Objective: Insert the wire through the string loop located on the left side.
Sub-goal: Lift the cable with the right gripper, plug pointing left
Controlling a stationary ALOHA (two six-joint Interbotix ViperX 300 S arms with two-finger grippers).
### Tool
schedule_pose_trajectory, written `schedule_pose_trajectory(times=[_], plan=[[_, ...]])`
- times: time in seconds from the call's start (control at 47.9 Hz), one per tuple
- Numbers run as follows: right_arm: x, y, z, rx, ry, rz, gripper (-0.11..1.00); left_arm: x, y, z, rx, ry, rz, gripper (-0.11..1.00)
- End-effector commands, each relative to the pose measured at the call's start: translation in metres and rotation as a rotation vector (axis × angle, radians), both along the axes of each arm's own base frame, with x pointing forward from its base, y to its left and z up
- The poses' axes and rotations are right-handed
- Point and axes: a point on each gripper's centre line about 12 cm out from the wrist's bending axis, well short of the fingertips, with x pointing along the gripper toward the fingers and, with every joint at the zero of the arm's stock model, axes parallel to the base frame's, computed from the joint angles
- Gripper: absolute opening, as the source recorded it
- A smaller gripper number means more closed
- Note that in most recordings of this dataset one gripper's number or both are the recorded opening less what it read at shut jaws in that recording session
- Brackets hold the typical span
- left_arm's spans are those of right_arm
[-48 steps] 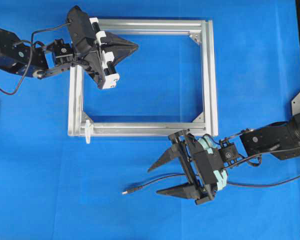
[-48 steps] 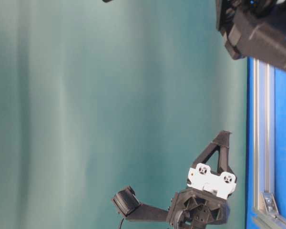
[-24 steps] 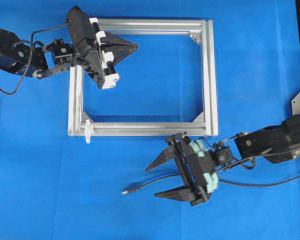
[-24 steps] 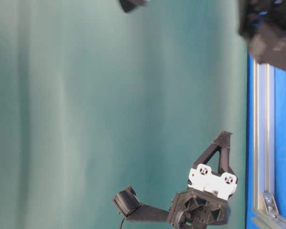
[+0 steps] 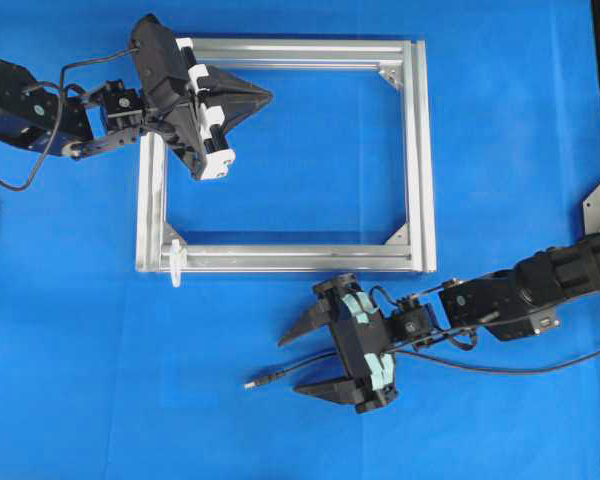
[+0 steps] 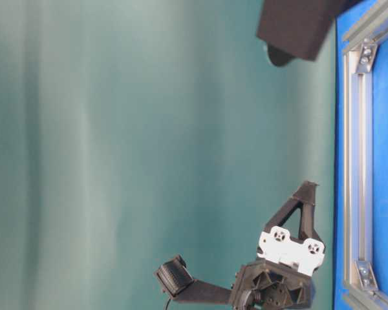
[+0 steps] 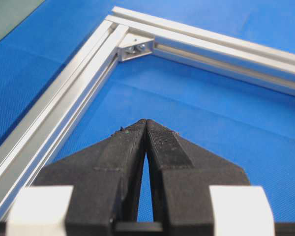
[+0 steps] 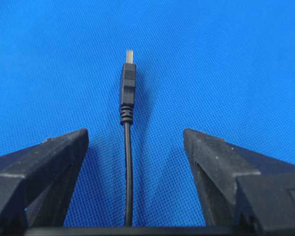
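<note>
The right gripper (image 5: 302, 357) is held spread wide astride the wire (image 5: 280, 375), apparently for a grasp behind the plug, having advanced left from a second ago, while the left gripper (image 5: 263, 96) stays pressed together over the frame (image 5: 413, 150), well apart from the string loop (image 5: 175, 262) at the near-left corner.

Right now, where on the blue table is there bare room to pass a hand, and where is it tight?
Bare blue: inside the aluminium frame right of the shut left gripper, and right of the frame. Crowded: below the frame's lower bar, where the open right gripper straddles the wire, and the string loop at the lower-left corner.
</note>
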Motion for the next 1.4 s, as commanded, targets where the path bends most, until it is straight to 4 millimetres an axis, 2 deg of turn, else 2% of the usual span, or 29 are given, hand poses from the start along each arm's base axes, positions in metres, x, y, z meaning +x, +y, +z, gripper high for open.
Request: schedule_pose_trajectory(times=[0.0, 0.25, 0.313, 0.501, 0.647, 0.73, 1.001, 1.168, 1.377], plan=[[0.006, 0.004, 0.011, 0.015, -0.036, 0.003, 0.88, 0.001, 0.000, 0.014, 0.014, -0.037, -0.004, 0.00], [0.005, 0.004, 0.011, 0.013, -0.031, 0.003, 0.76, 0.001, -0.001, 0.014, 0.015, -0.039, -0.004, 0.00], [0.004, 0.004, 0.010, 0.010, -0.031, 0.006, 0.64, 0.000, 0.000, 0.014, 0.014, -0.037, -0.003, 0.00], [0.000, 0.003, 0.012, 0.010, -0.031, 0.008, 0.12, 0.001, -0.001, 0.013, 0.013, -0.036, -0.003, 0.00], [-0.002, 0.002, 0.015, 0.011, -0.035, 0.008, -0.06, 0.000, 0.000, 0.013, 0.015, -0.035, -0.003, 0.00], [-0.003, 0.002, 0.015, 0.012, -0.035, 0.006, -0.10, 0.000, 0.000, 0.014, 0.014, -0.037, -0.003, 0.00], [-0.002, 0.002, 0.021, 0.015, -0.047, 0.008, -0.10, 0.000, 0.000, 0.013, 0.014, -0.036, -0.001, 0.00], [-0.002, 0.002, 0.041, 0.023, -0.076, 0.007, -0.10, 0.000, 0.001, 0.013, 0.014, -0.036, 0.000, 0.00], [-0.003, -0.002, 0.080, 0.016, -0.081, 0.001, -0.10, 0.000, 0.000, 0.013, 0.015, -0.035, -0.002, 0.00]])
